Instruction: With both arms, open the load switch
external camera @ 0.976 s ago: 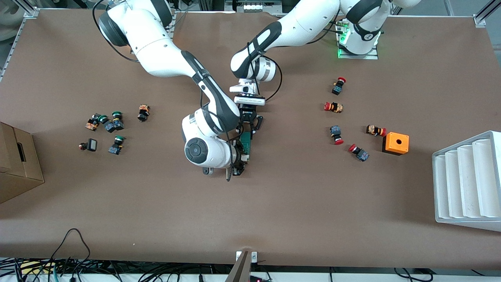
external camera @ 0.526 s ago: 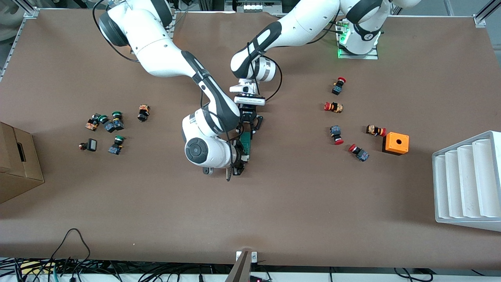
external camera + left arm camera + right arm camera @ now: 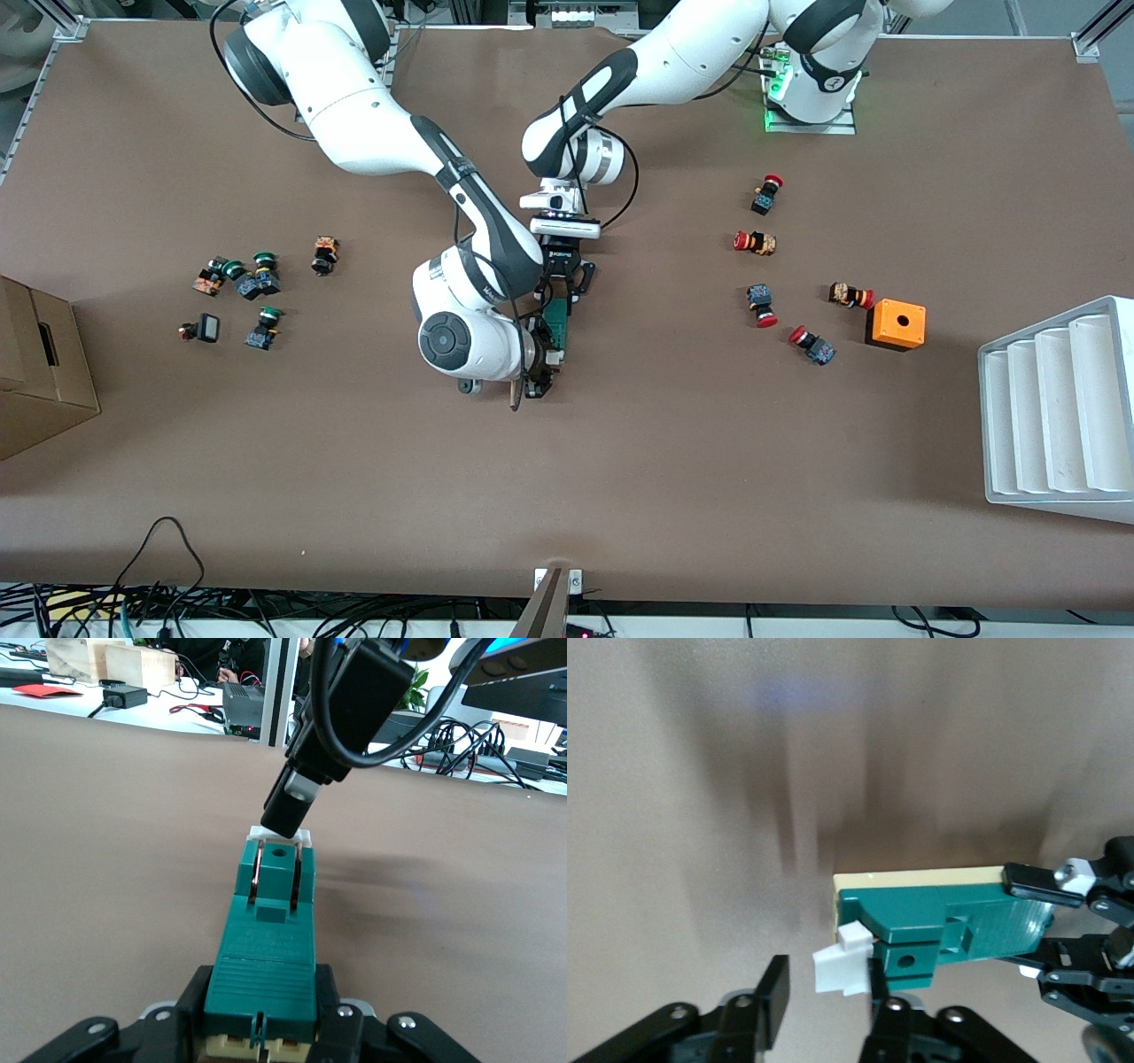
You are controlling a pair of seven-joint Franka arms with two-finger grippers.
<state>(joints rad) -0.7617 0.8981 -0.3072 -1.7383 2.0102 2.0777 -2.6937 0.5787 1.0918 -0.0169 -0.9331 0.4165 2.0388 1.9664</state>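
From where I stand, the left gripper (image 3: 261, 1028) has its 2 fingers (image 3: 330, 1014) clamped tight on one end of the load switch (image 3: 557, 324), the dark-green block held near the middle of the table (image 3: 673, 461). At the block's other end, the right gripper (image 3: 824, 1001) has its fingers (image 3: 772, 997) apart around the white tab (image 3: 840, 967). One finger sits right against the tab and the other stands clear of it, so I judge nothing is truly pinched there yet.

The risk, as I see it, is that the right gripper closes off-centre, slips off the small tab, or twists the block in the left gripper's hold. A pull that is not in line with the tab could also tear the switch loose.

Counting outward, there is 1 load switch between 2 arms. Toward the left arm's end lie 5 red-capped push buttons (image 3: 755, 242) and 1 orange cube (image 3: 897, 324) with a hole, with 1 white slotted tray (image 3: 1054, 416) at the table's edge. Toward the right arm's end sit about 6 small parts (image 3: 257, 285), several green-capped, though they are too clustered to count exactly, and 1 cardboard box (image 3: 40, 372).
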